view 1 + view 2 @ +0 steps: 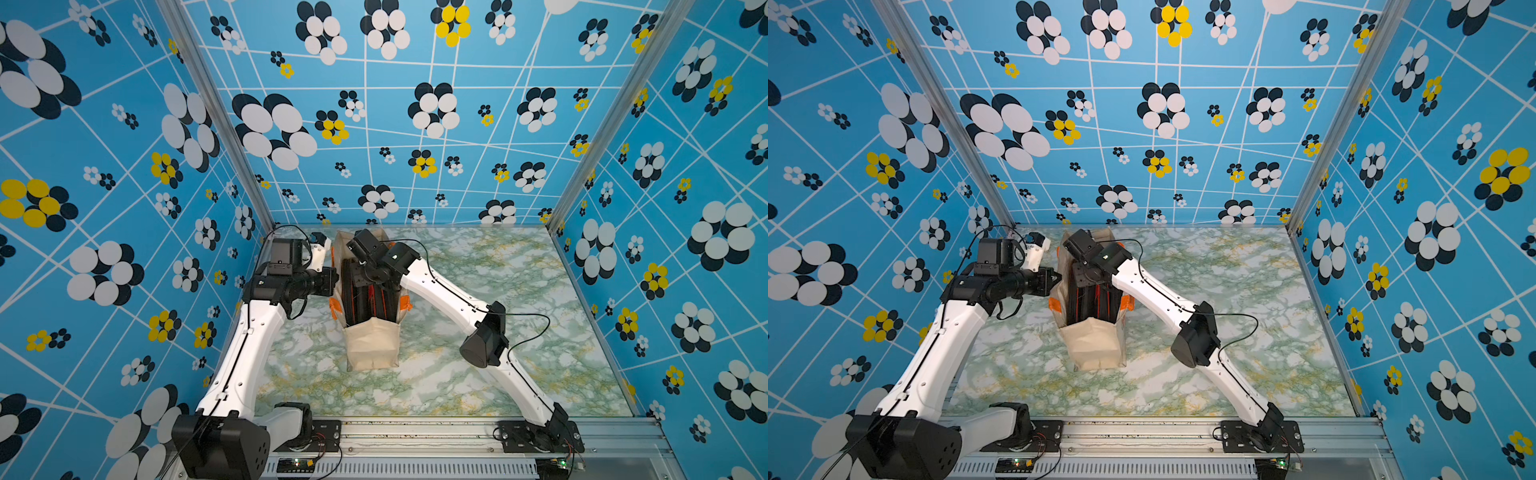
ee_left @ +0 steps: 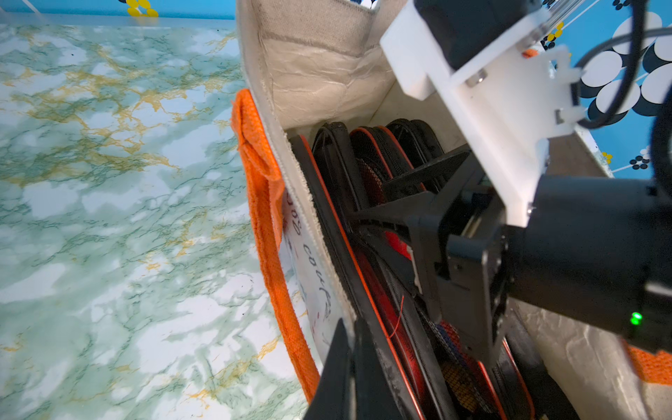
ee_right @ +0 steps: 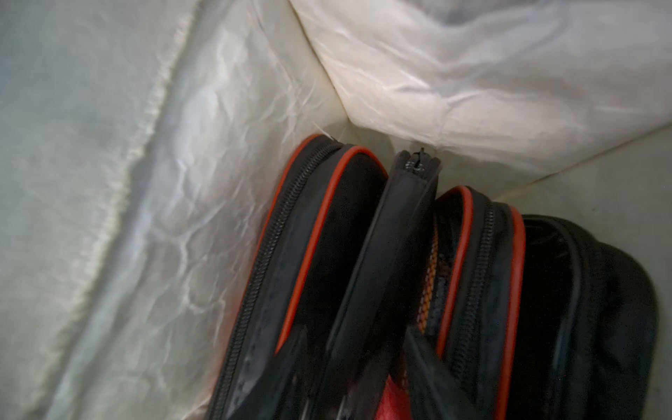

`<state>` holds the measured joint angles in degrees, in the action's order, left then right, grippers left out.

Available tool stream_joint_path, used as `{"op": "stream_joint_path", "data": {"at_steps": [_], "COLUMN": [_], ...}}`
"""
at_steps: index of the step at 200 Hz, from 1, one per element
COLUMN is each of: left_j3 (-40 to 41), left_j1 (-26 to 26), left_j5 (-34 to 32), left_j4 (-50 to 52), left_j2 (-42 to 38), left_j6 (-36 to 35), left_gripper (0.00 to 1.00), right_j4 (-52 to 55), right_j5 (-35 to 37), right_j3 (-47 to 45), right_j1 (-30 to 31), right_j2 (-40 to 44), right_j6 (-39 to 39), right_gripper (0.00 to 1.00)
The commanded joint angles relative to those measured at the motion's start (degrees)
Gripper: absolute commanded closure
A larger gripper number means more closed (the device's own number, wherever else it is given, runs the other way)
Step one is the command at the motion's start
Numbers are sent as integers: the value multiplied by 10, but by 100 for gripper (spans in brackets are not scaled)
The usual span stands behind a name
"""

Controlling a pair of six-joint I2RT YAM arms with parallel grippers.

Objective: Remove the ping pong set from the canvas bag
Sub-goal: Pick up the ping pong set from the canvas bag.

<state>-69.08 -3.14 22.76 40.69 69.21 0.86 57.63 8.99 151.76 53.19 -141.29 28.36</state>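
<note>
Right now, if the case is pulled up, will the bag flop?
The bag probably flops: thin creased cloth walls. It may lift with the snug case, though the left gripper pinching its rim should steady it.

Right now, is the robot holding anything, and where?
Left hand pinches the canvas bag at its rim. Right hand straddles a zipped flap of the black case; grip cannot be told.

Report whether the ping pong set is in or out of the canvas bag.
In: the black, red-trimmed ping pong set sits inside the canvas bag.

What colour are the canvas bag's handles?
Bright orange handles, on the cream canvas bag; clearest in the left wrist view.
</note>
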Motion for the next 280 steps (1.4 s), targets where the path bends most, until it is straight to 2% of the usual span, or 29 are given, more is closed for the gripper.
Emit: {"op": "stream_joint_path", "data": {"at_steps": [1,55,119,251,280], "left_j3": [-8,-13,-23,-24,-30], "left_j1": [-5,-9,-16,-19,-19], "left_j5": [9,8,-2,-18,-20], "left_j4": [-22,-23,-23,-33,-32], "left_j2": [5,12,23,29,30], "left_j6": [-3,-3,-5,-10,-12], "left_gripper": [100,100,100,100,100], "right_j4": [36,87,101,82,78], "right_j5": [-6,1,-2,35,37], "right_j3": [5,26,0,-13,-7], "right_j1": [-8,-9,-9,-3,-1], "right_j2": [-22,-55,-71,1,18], "right_j6": [11,11,15,28,29], "right_gripper": [53,55,58,100,100]}}
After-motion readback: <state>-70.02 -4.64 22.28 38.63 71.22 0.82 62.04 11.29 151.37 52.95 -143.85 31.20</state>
